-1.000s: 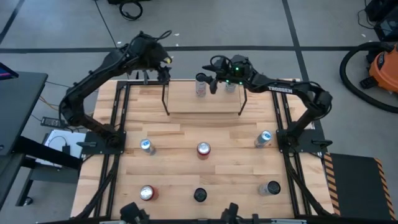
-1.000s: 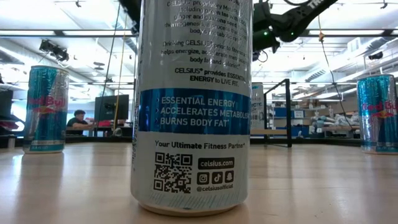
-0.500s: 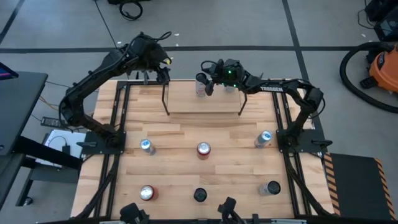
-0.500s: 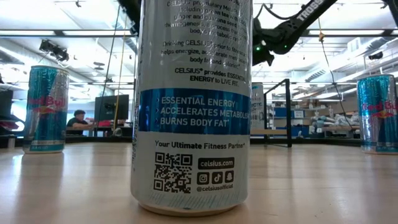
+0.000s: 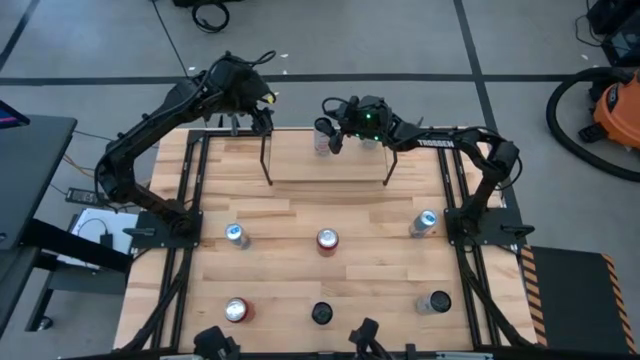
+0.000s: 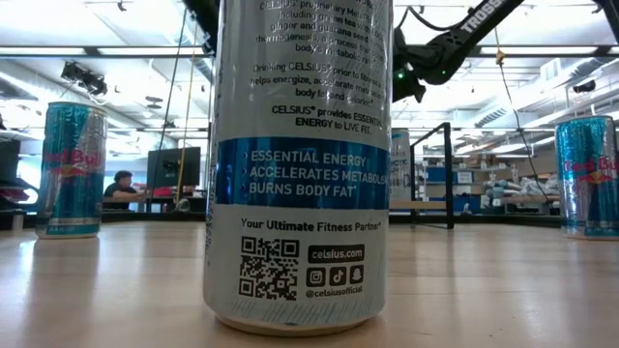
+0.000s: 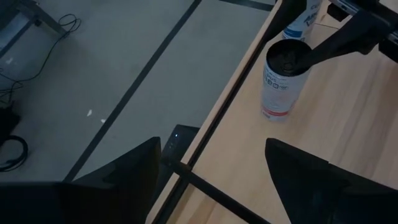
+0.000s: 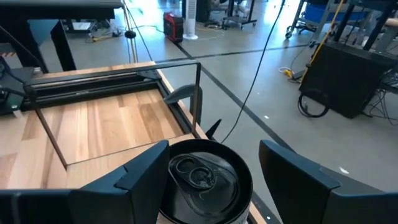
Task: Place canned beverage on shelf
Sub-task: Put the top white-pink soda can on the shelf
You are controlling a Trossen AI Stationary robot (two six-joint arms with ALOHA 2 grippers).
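Right gripper point(image 8: 208, 177), fingers straddling the can point(image 8: 202, 180) on the shelf point(image 5: 300, 155); an off-centre retreat could topple it.

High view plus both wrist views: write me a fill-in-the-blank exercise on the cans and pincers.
The can between the right pincer fingers stands ___ on the shelf. In front of the shelf, ___ cans stand on the tabletop. The left pincer, open, holds ___.
Missing: upright; six; nothing.
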